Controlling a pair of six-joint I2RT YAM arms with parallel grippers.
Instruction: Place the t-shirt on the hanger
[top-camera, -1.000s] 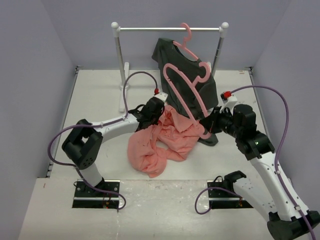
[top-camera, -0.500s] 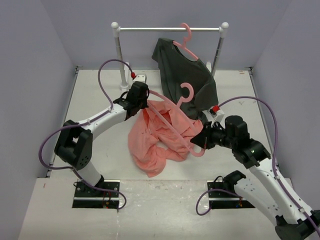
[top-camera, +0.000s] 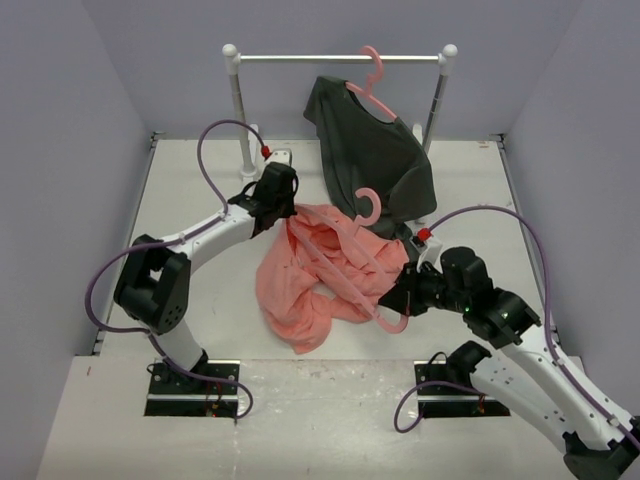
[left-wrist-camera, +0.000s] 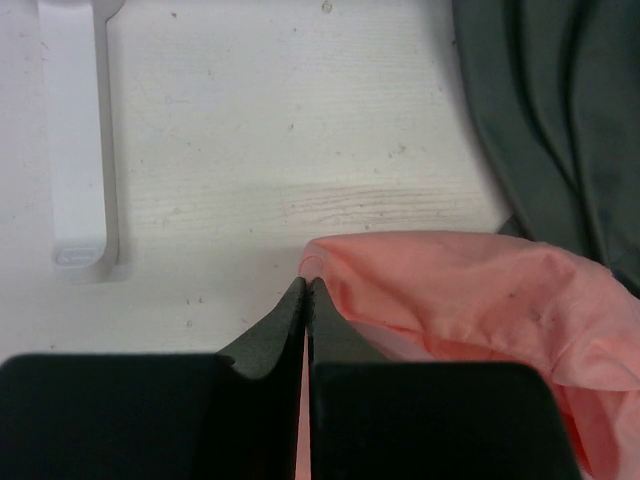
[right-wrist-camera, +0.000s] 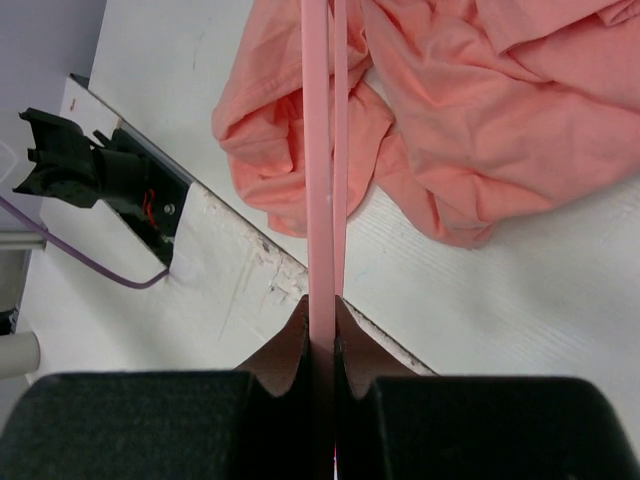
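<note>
Two grips clenched: left jaws on t-shirt (left-wrist-camera: 450, 280) edge, right jaws on hanger (right-wrist-camera: 316, 150) (threading step, I judge); next, feed hanger into opening.

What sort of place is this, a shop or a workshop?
Most likely a robot test booth: plain walls box in a white table, two robot arms are bolted to its near edge, and a small clothes rail stands at the back.

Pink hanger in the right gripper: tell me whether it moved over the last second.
Yes. The hanger swung down toward the near edge, away from the rack rail.
</note>
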